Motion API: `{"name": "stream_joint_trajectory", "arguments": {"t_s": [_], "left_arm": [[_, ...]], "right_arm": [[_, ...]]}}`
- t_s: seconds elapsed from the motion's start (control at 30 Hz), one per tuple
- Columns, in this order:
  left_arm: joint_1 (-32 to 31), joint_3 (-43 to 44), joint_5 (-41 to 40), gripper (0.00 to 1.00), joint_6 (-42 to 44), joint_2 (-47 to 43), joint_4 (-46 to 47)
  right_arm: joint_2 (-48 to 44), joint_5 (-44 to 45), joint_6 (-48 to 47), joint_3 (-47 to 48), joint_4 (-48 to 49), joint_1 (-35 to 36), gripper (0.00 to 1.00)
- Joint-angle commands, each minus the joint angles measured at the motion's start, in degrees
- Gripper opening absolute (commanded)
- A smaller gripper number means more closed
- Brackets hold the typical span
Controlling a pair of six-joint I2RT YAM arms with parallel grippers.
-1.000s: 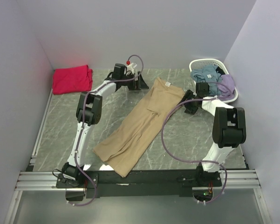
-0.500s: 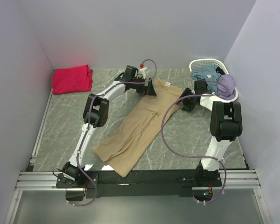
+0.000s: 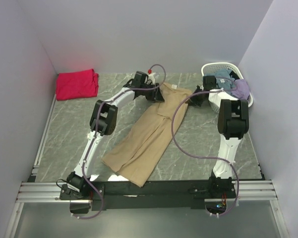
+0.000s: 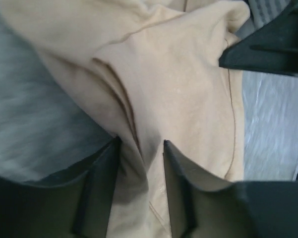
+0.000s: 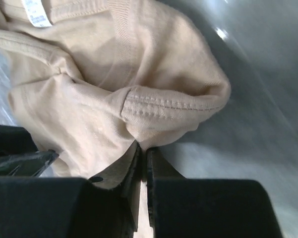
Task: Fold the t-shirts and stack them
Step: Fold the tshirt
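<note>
1. Table (image 3: 64, 134): grey marbled top that carries everything below.
2. Tan t-shirt (image 3: 149, 134): lies as a long strip slanting from the middle of the near edge up toward the middle of the far edge, collar end farthest away. Both grippers meet it at that far end.
3. Basket (image 3: 212, 66): white lattice, in the far right corner, holding a heap of blue and lilac clothes (image 3: 233, 87).
4. Red-pink t-shirt (image 3: 77, 84): a compact bundle in the far left corner, well apart from the tan one and from both arms.
5. Left gripper (image 4: 141, 144): at the left side of the shirt's far end. A raised fold of tan cloth stands between its fingers (image 4: 101, 183), with the gap still partly open, and the fingers are closing but not yet clamped on it.
6. Right gripper (image 5: 143, 148): at the right side of the far end, beside the basket. Its fingers (image 5: 161, 171) are almost together, pinching thin tan cloth just below a stitched hem.
7. Neck label (image 5: 35, 11): small, white, inside the collar, away from the pinch.
</note>
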Motion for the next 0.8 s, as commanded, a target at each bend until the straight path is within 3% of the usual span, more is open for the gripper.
{"name": "stream_joint_trajectory", "arguments": {"t_s": [0.0,0.17,0.23,0.27,0.43,0.47,0.57,0.7,0.77], "left_arm": [[4.93,-0.03,-5.66,0.35,-6.09,0.75,3.47],[9.16,0.59,-9.35,0.18,-8.74,-0.48,5.68],[9.86,0.5,-11.46,0.15,-9.53,-1.09,6.38],[10.56,0.33,-11.99,0.1,-9.79,-1.27,6.65],[12.59,-0.91,-14.11,0.02,-11.11,-1.97,8.23],[13.2,-0.82,-14.19,0.01,-11.11,-1.89,8.41],[14.08,-2.31,-15.42,0.01,-11.11,-2.59,9.89],[15.49,-6.17,-15.87,0.04,-13.22,-4.43,12.36],[15.58,-8.02,-15.86,0.28,-12.79,-6.01,12.45]], "right_arm": [[5.27,-1.96,-1.34,12.89,-4.71,2.9,0.09],[15.9,-3.88,-1.6,28.55,-12.69,4.84,0.15],[20.9,-5.73,-1.43,37.42,-15.25,5.8,0.18],[22.32,-6.35,-1.16,40.24,-17.0,6.16,0.3],[26.12,-8.28,0.59,47.91,-13.95,6.6,0.48],[25.68,-7.59,0.86,46.7,-12.12,6.43,0.56],[22.61,-7.06,1.3,42.65,-6.5,5.72,0.62],[20.41,-6.18,-0.36,40.1,-6.56,4.93,0.66],[17.69,-4.61,-2.12,38.08,-7.0,4.75,0.66]]}}
